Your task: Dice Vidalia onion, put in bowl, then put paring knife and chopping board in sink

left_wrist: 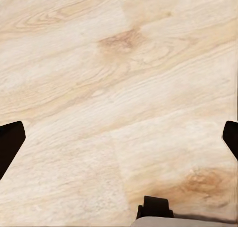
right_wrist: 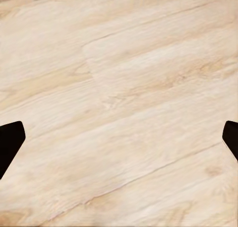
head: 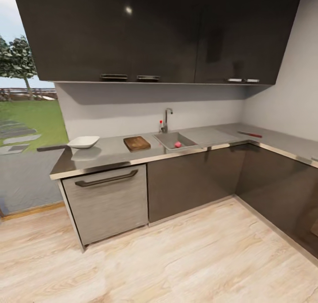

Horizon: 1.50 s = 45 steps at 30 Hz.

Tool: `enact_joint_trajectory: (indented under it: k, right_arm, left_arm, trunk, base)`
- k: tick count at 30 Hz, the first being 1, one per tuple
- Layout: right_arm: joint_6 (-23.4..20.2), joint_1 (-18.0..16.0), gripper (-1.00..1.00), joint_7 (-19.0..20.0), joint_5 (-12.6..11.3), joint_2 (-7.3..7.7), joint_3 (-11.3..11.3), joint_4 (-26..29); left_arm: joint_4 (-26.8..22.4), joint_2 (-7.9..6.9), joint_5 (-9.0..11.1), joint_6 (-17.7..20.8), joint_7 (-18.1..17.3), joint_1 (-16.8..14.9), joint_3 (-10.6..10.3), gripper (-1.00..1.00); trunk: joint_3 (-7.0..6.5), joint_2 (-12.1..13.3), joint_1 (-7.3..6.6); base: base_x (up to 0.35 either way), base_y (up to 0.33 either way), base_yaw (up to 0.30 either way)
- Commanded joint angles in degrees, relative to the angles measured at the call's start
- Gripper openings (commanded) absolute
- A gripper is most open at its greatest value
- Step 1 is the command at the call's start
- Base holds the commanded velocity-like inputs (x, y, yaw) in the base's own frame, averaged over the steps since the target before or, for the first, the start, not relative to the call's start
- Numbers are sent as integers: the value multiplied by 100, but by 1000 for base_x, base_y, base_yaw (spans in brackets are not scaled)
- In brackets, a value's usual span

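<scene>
From across the kitchen floor I see the dark grey countertop (head: 110,155) with a steel sink (head: 170,140) and its chrome tap (head: 167,119). A small pinkish Vidalia onion (head: 177,144) lies in the basin. The brown chopping board (head: 137,143) lies flat just left of the sink, and the white bowl (head: 83,142) stands further left. The paring knife (head: 250,134) with its reddish handle lies on the right wing of the counter. My left gripper (left_wrist: 119,137) and right gripper (right_wrist: 119,137) both hang open over bare wooden floor, fingertips (left_wrist: 10,142) (right_wrist: 10,142) wide apart, holding nothing.
Glossy black wall cabinets (head: 154,33) hang above the counter. A grey dishwasher front (head: 108,201) sits under the bowl's end. The counter turns a corner along the right wall. Light wooden floor (head: 168,258) stretches between me and the cabinets. A window onto a lawn is at left.
</scene>
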<state>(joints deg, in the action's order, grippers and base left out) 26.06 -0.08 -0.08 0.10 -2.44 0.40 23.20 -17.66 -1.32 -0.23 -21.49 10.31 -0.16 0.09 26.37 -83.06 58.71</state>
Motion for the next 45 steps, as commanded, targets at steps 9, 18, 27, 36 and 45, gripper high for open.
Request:
enact_joint_trajectory:
  k: [9, 18, 27, 36, 45]
  right_arm:
    - [13, -1, 100, -1, 1, -2, 4, 0]
    - [13, -1, 100, -1, -1, -2, 4, 0]
    - [13, -1, 100, -1, 4, -2, 4, 0]
    - [13, -1, 100, -1, 7, -2, 4, 0]
    - [13, -1, 100, -1, 7, 0, 4, 0]
  left_arm:
    - [-3, 1, -3, -15, 15, -2, -1, 100]
    - [-5, 1, -3, -13, 15, -2, -1, 100]
    - [-5, 1, -3, -14, 15, -2, -1, 100]
    - [-10, 1, -3, -13, 15, -2, -1, 100]
    - [-6, 1, 4, -13, 15, -2, -1, 100]
  trunk:
    - [5, -2, 2]
    - [5, -2, 2]
    - [5, -2, 2]
    - [5, -2, 2]
    - [5, -2, 2]
  base:
    - [187, -242, 243]
    - [204, -235, 247]
    - [207, -234, 248]
    - [152, -166, 248]
    - [8, -8, 248]
